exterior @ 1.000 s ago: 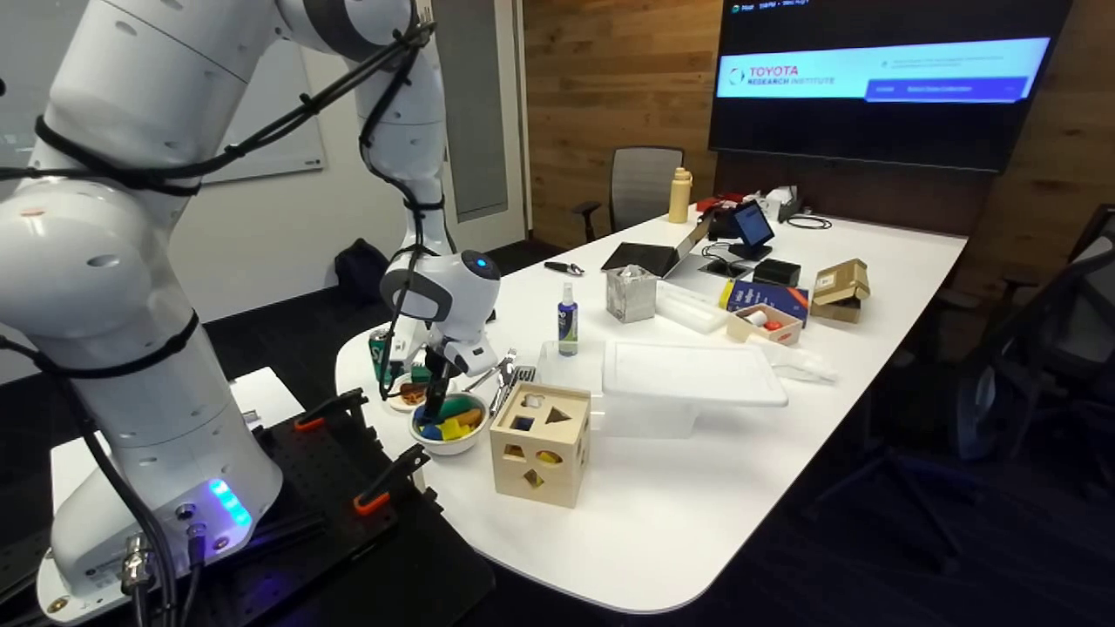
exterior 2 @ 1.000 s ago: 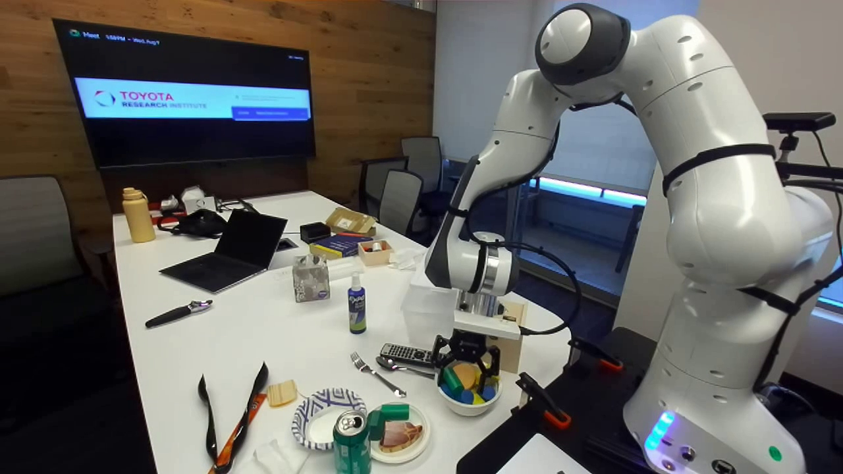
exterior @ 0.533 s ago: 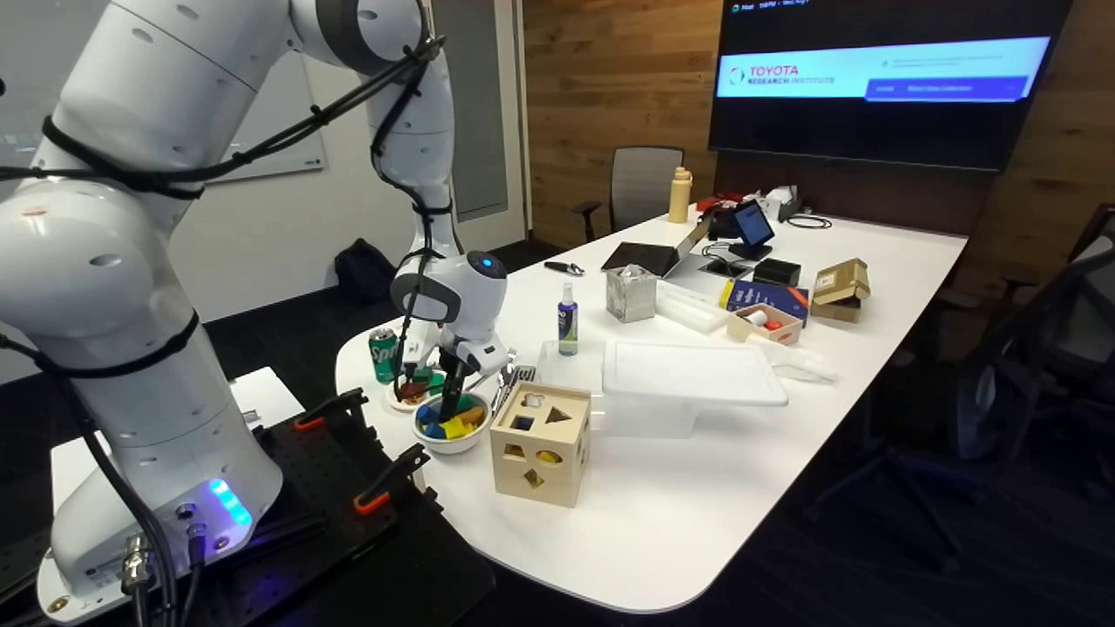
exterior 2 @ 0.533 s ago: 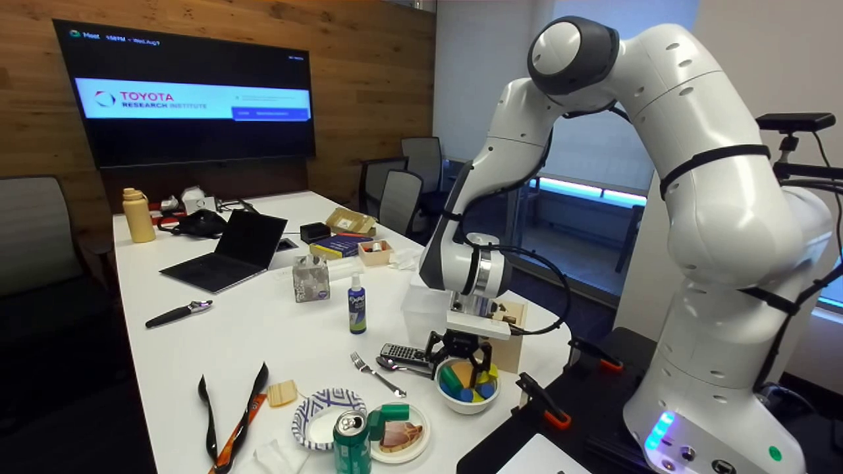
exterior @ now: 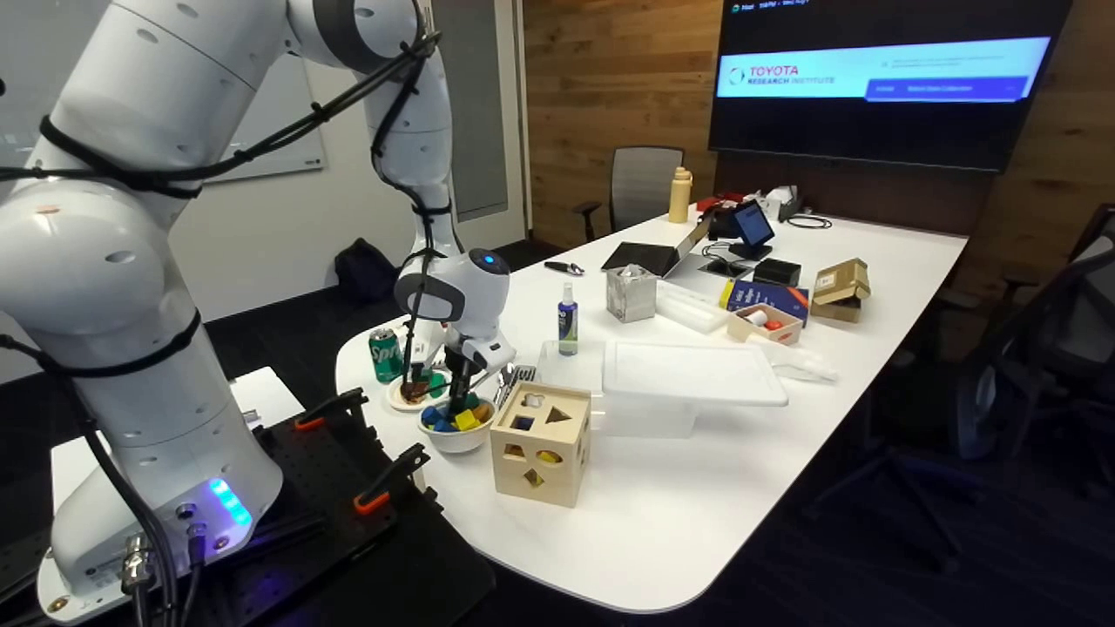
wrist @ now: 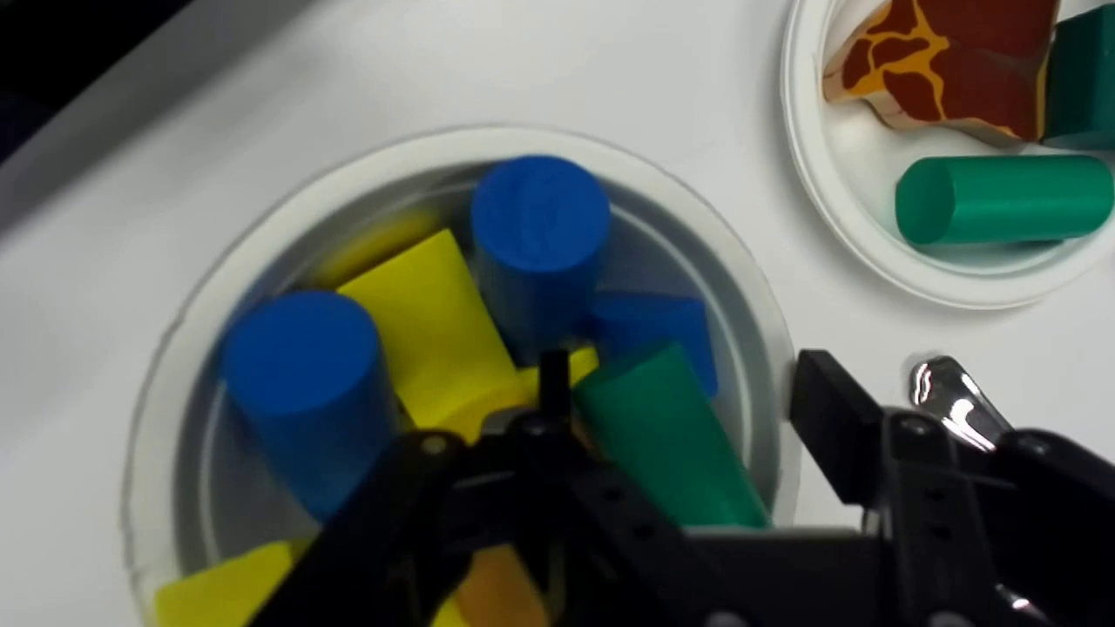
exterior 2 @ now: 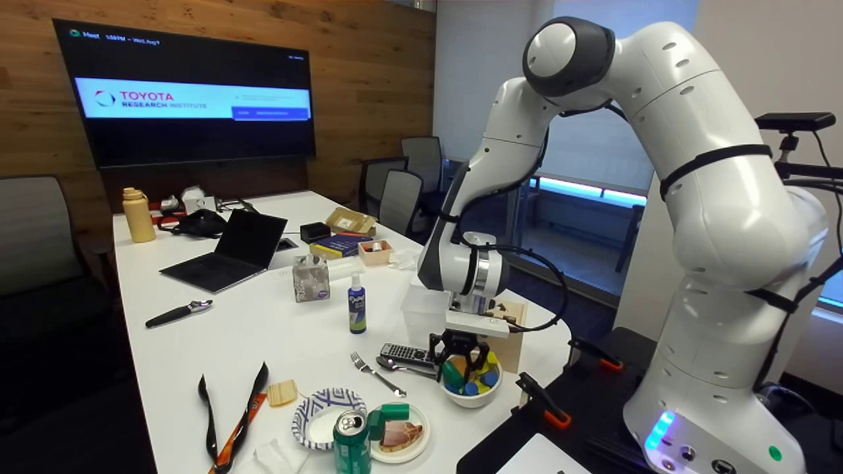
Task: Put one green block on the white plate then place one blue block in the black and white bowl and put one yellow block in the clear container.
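A white bowl holds green, blue, yellow and orange blocks. My gripper is open over its edge, also in both exterior views. One finger is inside the bowl, left of a green block; the other is outside the rim. Blue cylinders and a yellow block lie beyond. The white plate holds a toy meat piece, a green cylinder and a dark green block. The black and white bowl is partly behind a can. A see-through container stands behind the wooden cube.
The wooden shape-sorter cube stands close beside the block bowl. A green soda can stands between plate and patterned bowl. A remote, spoon and fork lie near the gripper. A spray bottle stands farther back.
My gripper has shifted away from the bowl's middle toward one edge, with one finger now outside the rim. The block bowl has moved slightly and the blocks in it have shifted.
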You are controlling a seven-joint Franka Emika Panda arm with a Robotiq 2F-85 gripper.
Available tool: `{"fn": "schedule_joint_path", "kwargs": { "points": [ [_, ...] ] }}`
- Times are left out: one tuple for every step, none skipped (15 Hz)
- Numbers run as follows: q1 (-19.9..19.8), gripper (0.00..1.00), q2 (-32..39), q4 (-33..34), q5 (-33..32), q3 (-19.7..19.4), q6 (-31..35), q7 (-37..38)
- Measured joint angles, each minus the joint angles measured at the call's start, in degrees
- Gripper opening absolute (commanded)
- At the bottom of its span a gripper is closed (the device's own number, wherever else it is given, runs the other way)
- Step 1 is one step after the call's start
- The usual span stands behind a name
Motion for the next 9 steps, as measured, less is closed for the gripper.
{"fn": "schedule_joint_path", "kwargs": {
  "points": [
    [0.61, 0.27, 0.0, 0.12, -0.28, -0.62, 0.0, 0.26],
    [1.14, 0.2, 0.0, 0.21, -0.65, -1.25, 0.0, 0.63],
    [1.59, 0.11, 0.02, 0.29, -0.9, -1.8, 0.0, 0.74],
    [2.02, 0.09, 0.03, 0.37, -1.06, -2.35, 0.0, 0.75],
    [2.38, 0.09, 0.04, 0.44, -1.16, -2.84, 0.0, 0.76],
    [2.76, 0.09, 0.04, 0.49, -1.22, -3.29, 0.0, 0.76],
    [3.15, 0.09, 0.04, 0.52, -1.23, -3.71, 0.0, 0.76],
    [3.46, 0.09, 0.04, 0.53, -1.23, -4.06, 0.0, 0.76],
    [3.72, 0.09, 0.04, 0.53, -1.25, -4.35, 0.0, 0.76]
  ]
}}
